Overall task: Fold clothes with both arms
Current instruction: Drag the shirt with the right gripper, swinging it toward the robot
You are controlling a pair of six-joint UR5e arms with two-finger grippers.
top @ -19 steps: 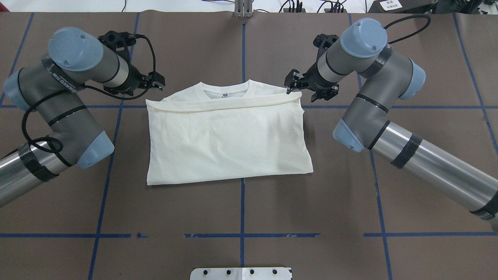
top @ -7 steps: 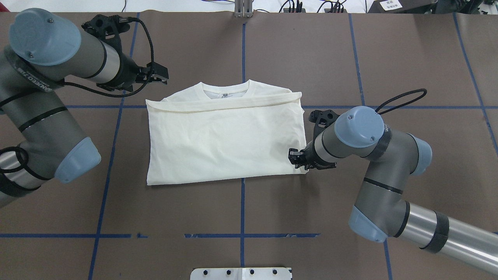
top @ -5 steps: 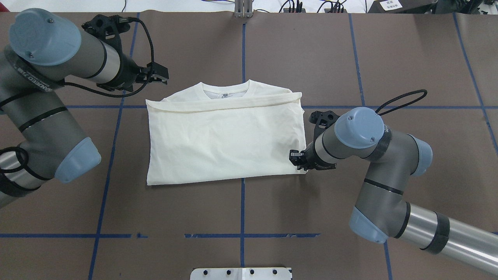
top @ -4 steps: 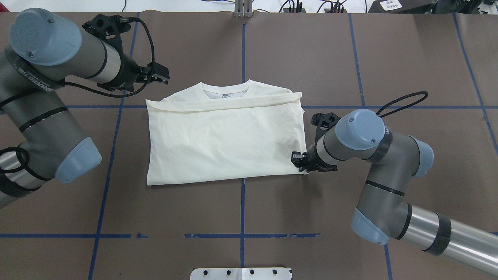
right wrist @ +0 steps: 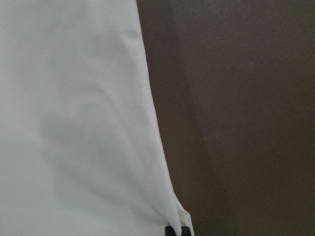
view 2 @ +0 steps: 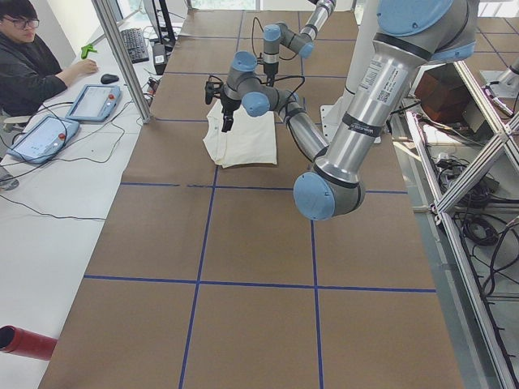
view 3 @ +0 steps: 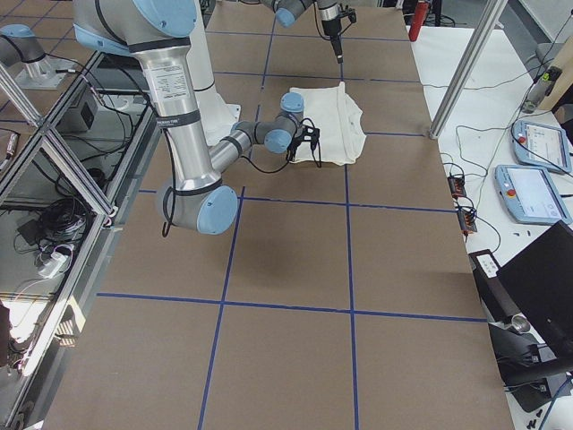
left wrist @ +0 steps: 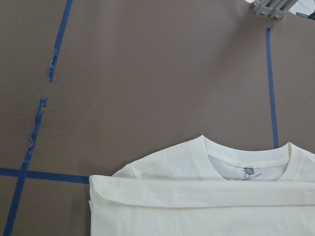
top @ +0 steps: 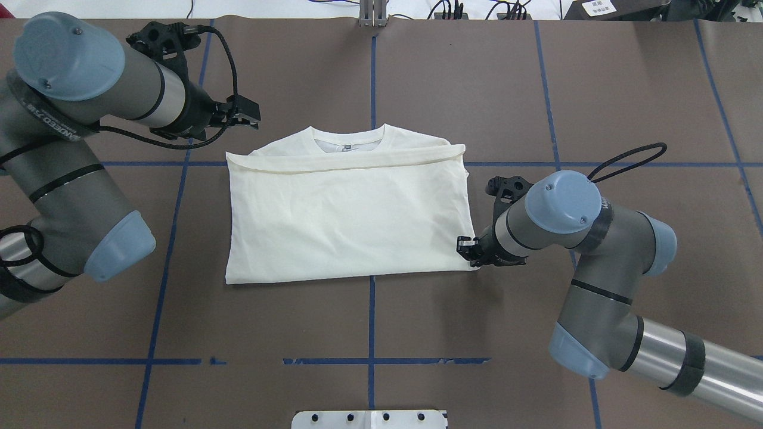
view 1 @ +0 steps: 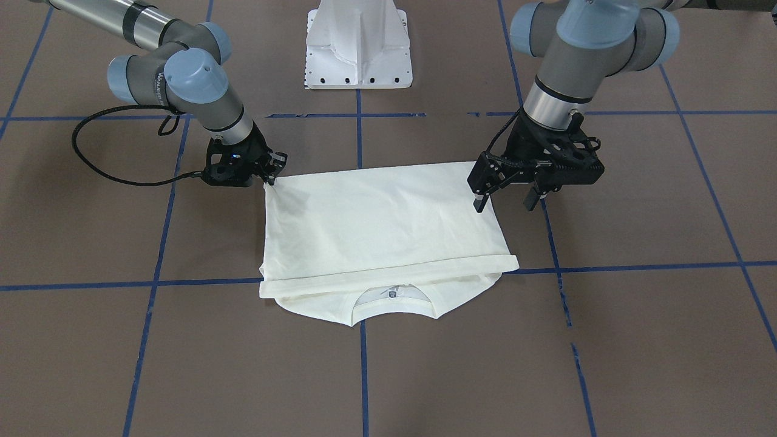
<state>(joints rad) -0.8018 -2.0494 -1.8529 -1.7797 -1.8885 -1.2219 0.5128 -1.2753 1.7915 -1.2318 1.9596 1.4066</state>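
The cream T-shirt point(top: 346, 220) lies folded on the brown table, plain side up, its collar point(top: 347, 140) peeking out past the fold on the far side. My right gripper point(top: 467, 249) sits low at the shirt's near right corner and is shut on that corner; in the right wrist view its black fingertips point(right wrist: 170, 230) pinch the cloth point(right wrist: 74, 123). That corner looks slightly drawn toward the gripper point(view 1: 271, 173) in the front view. My left gripper point(view 1: 507, 203) hangs open, well above the shirt's left edge, holding nothing. The left wrist view looks down on the collar point(left wrist: 246, 157).
The white pedestal base point(view 1: 358, 48) stands at the robot's side of the table. Blue tape lines point(top: 371, 322) cross the brown surface. A person point(view 2: 32, 65) sits at a side desk with tablets point(view 2: 93, 101) beyond the table's far edge.
The right arm came from the collar-side corner to the near right corner, gripped it and tugged it slightly outward. The left arm rose and has since held still.
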